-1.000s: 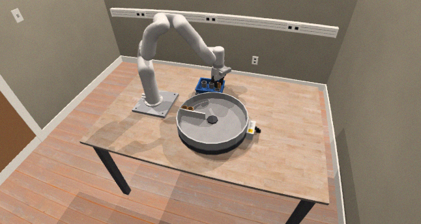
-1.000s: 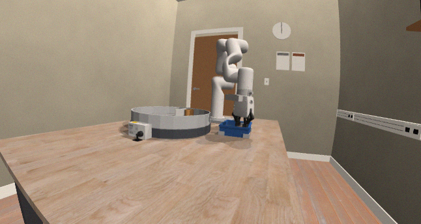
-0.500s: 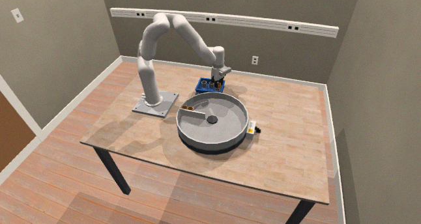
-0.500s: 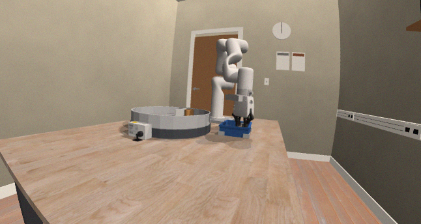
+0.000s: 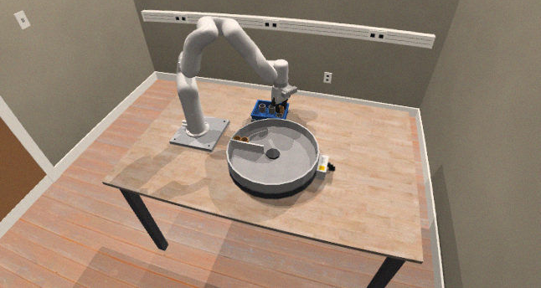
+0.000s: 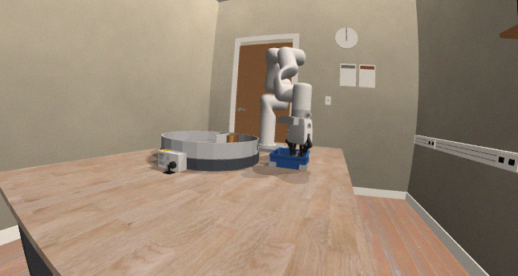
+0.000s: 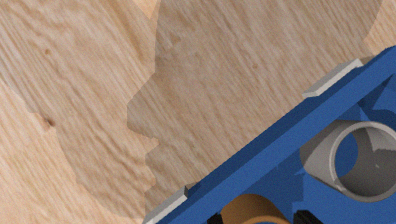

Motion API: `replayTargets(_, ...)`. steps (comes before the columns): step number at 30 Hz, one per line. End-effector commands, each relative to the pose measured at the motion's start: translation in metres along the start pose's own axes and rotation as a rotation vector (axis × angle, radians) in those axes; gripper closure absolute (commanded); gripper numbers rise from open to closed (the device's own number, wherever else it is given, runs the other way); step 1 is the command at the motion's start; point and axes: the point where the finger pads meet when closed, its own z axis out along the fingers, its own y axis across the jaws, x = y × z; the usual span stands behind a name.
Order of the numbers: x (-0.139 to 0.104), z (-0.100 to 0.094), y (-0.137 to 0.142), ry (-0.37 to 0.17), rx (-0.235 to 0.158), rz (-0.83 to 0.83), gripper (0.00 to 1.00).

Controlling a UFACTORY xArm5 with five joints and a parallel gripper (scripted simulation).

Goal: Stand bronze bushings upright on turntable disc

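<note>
Down inside the crate (image 6: 281, 159), the end effector (image 6: 298, 148) clamps a bronze bushing (image 7: 252, 209).

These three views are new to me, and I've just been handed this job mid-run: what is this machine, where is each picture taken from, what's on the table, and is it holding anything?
It is one white robot arm bolted to a wooden table. Its gripper, which has two dark fingers, is down inside a blue crate.

One picture looks down from above, one looks across the table from the side, and the last comes from a camera on the wrist, close to the crate.

On the table stand the crate of short metal sleeves and a big grey turntable with a dark hub. Two bronze bushings already stand on its disc.

The fingers are closed on a bronze bushing that is still in the crate. A steel bushing sits beside it.
</note>
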Motion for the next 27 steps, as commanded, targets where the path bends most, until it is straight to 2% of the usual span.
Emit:
replayTargets(1, 0.0004, -0.0011, -0.0010, 0.001, 0.003, 0.000, 1.00)
replayTargets(22, 0.0004, -0.0024, -0.0010, 0.001, 0.003, 0.000, 1.00)
replayTargets(27, 0.0005, -0.0100, -0.0008, 0.001, 0.003, 0.000, 1.00)
